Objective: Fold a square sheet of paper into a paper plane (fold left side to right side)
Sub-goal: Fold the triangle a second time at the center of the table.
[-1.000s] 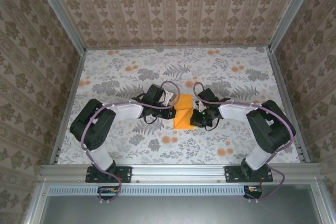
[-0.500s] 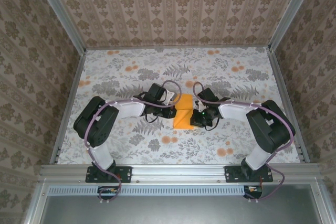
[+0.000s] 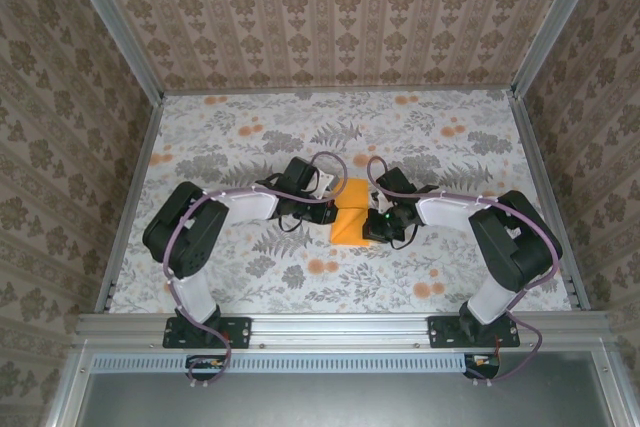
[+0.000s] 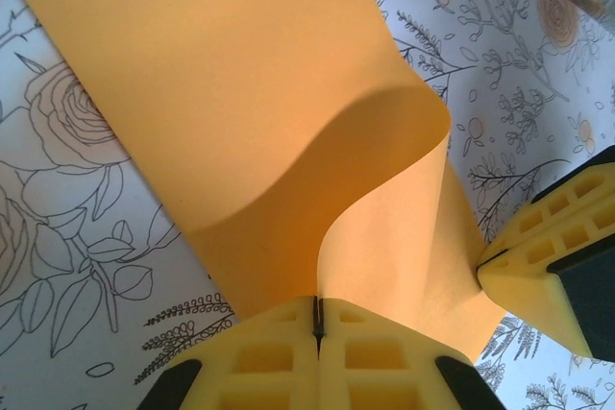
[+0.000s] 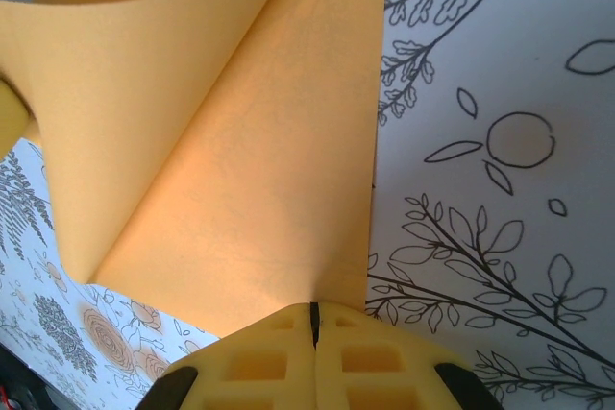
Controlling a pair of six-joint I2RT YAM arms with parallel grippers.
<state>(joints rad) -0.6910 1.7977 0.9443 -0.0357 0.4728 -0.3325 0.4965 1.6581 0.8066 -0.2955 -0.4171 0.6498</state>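
We have the top cam high behind the arm bases, looking steeply down over the whole table. Our two wrist cams sit right up close on opposite sides of the orange sheet, which all three views share.

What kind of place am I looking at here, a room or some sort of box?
Probably a small robot test booth, not a real room: wallpapered walls in a metal frame enclose a floral table, with two arms bolted to its near rail.

I count one square sheet of paper, one tabletop, and two end effectors: left end effector and right end effector.
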